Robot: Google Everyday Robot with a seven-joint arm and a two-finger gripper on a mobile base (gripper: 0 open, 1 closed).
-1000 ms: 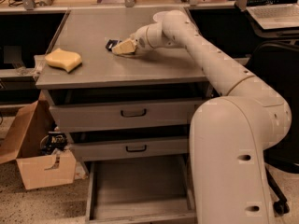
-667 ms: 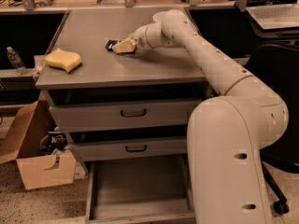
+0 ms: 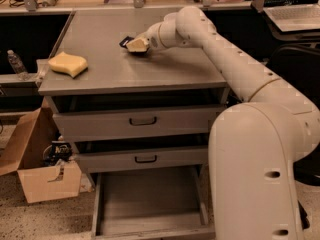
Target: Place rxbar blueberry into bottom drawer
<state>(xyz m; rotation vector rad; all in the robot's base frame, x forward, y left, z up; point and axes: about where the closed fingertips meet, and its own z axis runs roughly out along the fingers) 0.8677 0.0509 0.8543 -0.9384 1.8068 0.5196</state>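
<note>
The rxbar blueberry (image 3: 124,41) is a small dark bar lying on the grey cabinet top; only its left end shows from under the gripper. My gripper (image 3: 136,45) rests on the top right over the bar, with the arm reaching in from the right. The bottom drawer (image 3: 150,201) is pulled out at the foot of the cabinet, and its plain grey floor holds nothing.
A yellow sponge-like lump (image 3: 68,64) lies at the left of the cabinet top. Two closed drawers with black handles (image 3: 142,120) sit above the open one. A cardboard box (image 3: 42,176) stands on the floor at left, a water bottle (image 3: 15,63) on a shelf behind it. My robot's body (image 3: 260,174) fills the right.
The water bottle at the left now shows. The gripper has shut on the bar and moved it slightly.
</note>
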